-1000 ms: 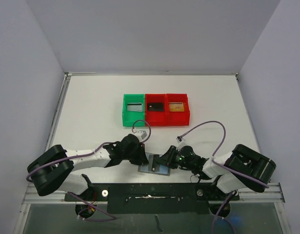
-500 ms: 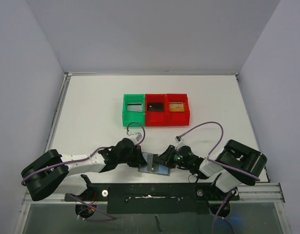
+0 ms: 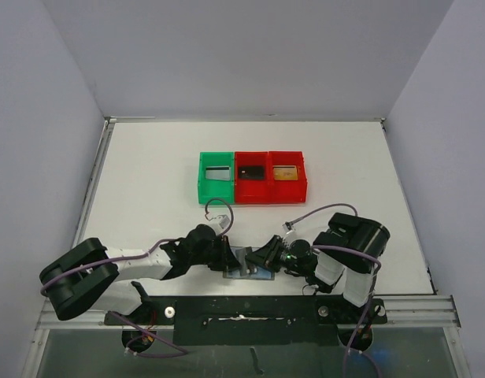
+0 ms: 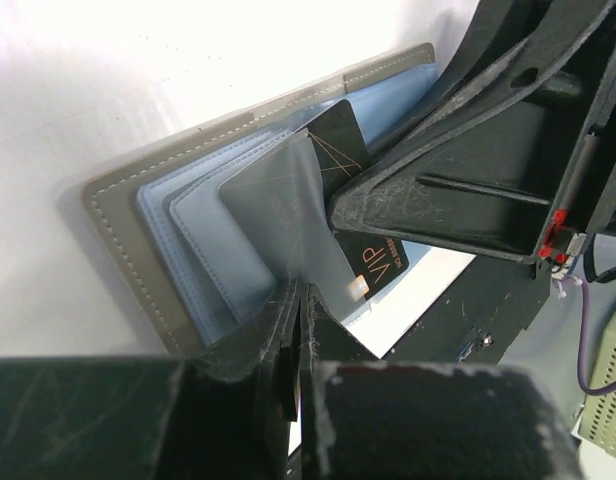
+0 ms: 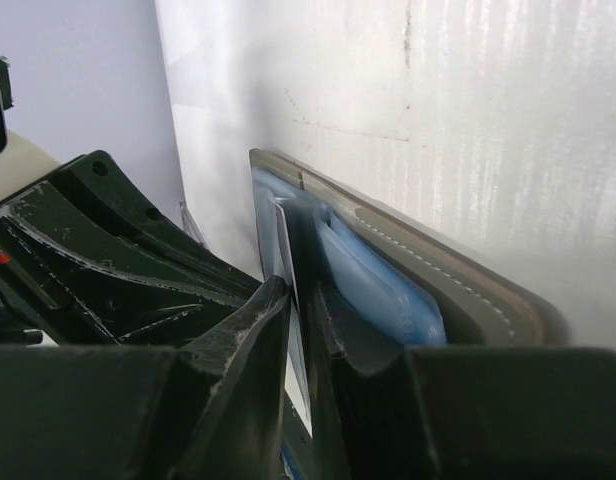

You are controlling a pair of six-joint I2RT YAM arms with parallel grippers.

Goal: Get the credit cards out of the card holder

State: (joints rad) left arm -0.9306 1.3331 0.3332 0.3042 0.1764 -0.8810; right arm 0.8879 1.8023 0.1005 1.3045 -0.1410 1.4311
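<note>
The card holder point(image 3: 250, 266) lies open near the table's front edge, grey outside with bluish pockets point(image 4: 203, 235). A black card point(image 4: 373, 262) lettered "VIP" sticks out of it under a silvery-grey, half-clear card point(image 4: 283, 205). My left gripper point(image 3: 226, 257) is at the holder's left side, jaws shut point(image 4: 301, 300) on the silvery-grey card's lower edge. My right gripper point(image 3: 267, 256) is at the holder's right side, its tip over the black card point(image 4: 458, 195). Its jaws point(image 5: 300, 305) are shut on a thin light card seen edge-on, over the holder point(image 5: 408, 275).
A green bin point(image 3: 216, 178) and two red bins point(image 3: 251, 177) point(image 3: 286, 176) stand in a row at mid-table, each with a card inside. A black rail point(image 3: 242, 311) runs along the front edge, right in front of the card holder. Purple cables loop above both wrists.
The right arm has folded in to the left, its elbow now close behind the gripper. Both grippers are still at the card holder, which has stayed in place.
</note>
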